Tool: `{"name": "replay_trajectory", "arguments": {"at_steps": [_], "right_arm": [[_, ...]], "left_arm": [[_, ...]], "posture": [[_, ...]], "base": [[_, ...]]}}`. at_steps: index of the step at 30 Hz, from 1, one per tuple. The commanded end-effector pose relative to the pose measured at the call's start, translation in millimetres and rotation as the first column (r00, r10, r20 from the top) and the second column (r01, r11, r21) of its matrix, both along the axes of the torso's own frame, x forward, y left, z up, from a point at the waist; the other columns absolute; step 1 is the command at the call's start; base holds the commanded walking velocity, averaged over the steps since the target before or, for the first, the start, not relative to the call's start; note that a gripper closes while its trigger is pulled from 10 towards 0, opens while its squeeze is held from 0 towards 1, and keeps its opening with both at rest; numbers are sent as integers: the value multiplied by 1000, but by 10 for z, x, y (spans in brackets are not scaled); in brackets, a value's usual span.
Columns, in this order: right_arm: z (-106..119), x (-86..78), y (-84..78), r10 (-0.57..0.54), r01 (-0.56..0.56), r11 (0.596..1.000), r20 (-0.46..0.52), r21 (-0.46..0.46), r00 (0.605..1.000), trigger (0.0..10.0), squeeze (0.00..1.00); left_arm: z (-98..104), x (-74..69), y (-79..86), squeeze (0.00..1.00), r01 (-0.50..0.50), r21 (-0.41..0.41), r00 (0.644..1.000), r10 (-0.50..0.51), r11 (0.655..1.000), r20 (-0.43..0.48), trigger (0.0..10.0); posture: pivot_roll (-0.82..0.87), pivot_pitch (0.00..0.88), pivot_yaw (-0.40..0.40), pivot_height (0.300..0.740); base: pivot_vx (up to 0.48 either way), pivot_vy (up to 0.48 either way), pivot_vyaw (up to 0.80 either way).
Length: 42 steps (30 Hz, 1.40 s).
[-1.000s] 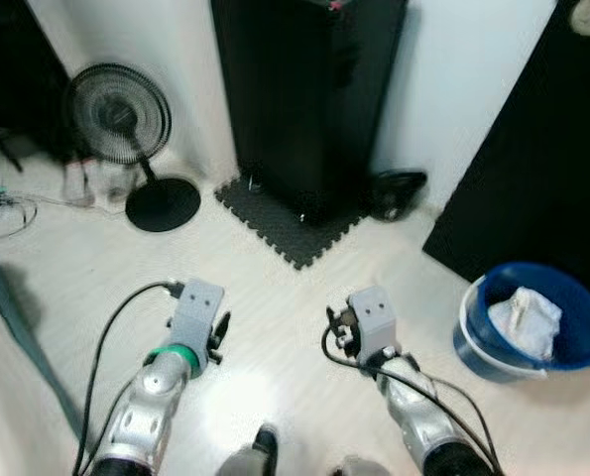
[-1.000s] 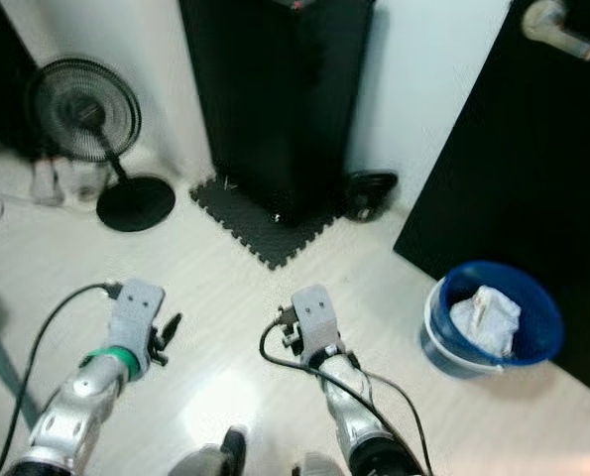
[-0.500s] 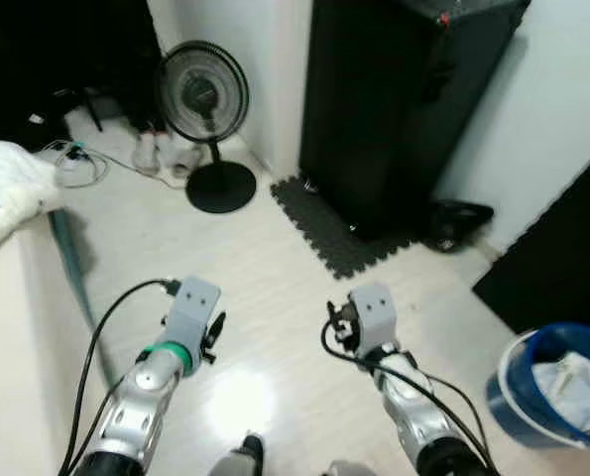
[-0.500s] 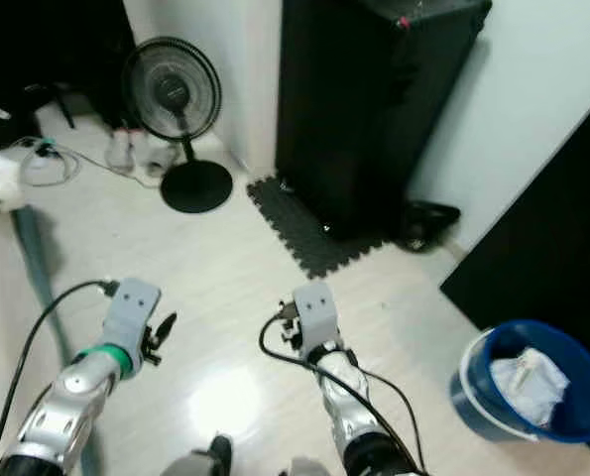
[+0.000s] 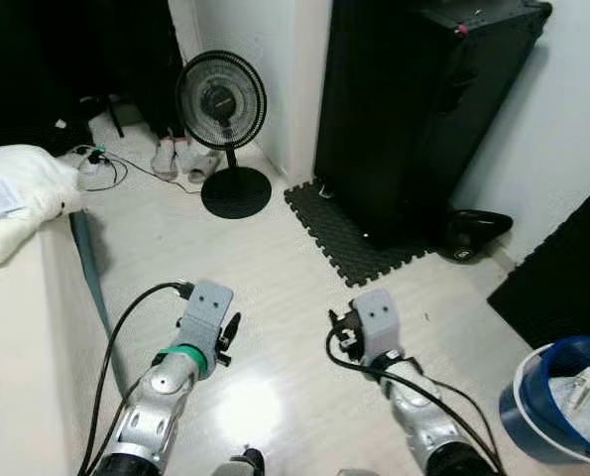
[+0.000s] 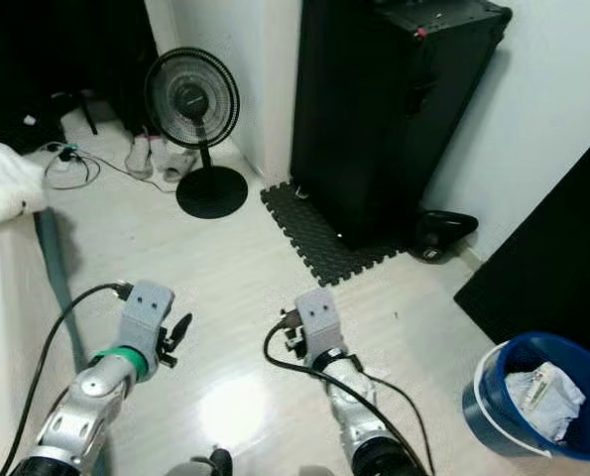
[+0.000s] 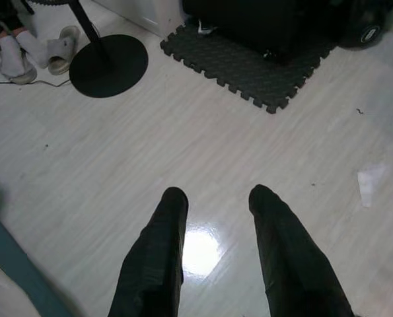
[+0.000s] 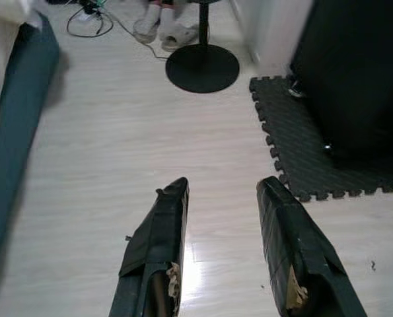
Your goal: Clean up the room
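A tall black cabinet [image 5: 413, 119] stands on a dark foam mat [image 5: 359, 233], its top cut off; a fan [image 5: 222, 109] stands beside it; the blue bucket [image 6: 532, 397] holding crumpled paper [image 6: 545, 394] sits partly cropped at right; left gripper [image 7: 213, 198] and right gripper [image 8: 222, 188] hover spread apart, holding nothing.

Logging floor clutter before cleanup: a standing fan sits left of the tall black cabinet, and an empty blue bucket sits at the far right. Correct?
Not quite. The blue bucket is not empty: the right eye view shows crumpled white paper inside it. The fan does stand left of the black cabinet.
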State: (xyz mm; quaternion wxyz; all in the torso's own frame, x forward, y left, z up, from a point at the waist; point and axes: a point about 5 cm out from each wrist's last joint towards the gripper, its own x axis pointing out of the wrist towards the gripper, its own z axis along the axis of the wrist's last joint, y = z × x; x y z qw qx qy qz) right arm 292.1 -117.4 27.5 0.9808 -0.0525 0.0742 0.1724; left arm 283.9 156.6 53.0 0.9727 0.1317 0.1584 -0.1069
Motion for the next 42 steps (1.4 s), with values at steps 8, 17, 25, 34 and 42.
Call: {"name": "replay_trajectory", "arguments": {"at_steps": [8, 17, 25, 34, 42], "right_arm": [[-82, -68, -20, -8, 8, 1000, -31, -4, 1000, 10000, 0], [-78, -61, -29, -11, 11, 1000, -28, -13, 1000, 10000, 0], [-68, -47, -30, -19, 18, 1000, -26, -4, 1000, 10000, 0], [-64, -41, -33, -23, 23, 1000, -25, -1, 999, 10000, 0], [-68, -46, -36, -24, 24, 1000, -27, 1, 999, 10000, 0]], "left_arm": [[-64, -32, -22, 0, 6, 3, 1000, -6, 1000, -21, 10000], [-66, -27, -24, 0, 4, 3, 1000, -4, 1000, -20, 10000], [-73, -17, -15, 0, 6, 9, 1000, -5, 1000, -19, 10000], [-69, -11, -17, 0, 8, 9, 1000, -8, 1000, -17, 10000], [-70, -12, -19, 0, 9, 7, 1000, -9, 1000, -16, 10000]], "posture": [[-65, 82, 61, 740], [-64, 78, 61, 740], [-65, 75, 64, 740], [-65, 73, 64, 740], [-65, 76, 64, 740]], "base": [[429, 0, 0], [428, 0, 0], [427, 0, 0], [424, 0, 0], [426, 0, 0]]}}
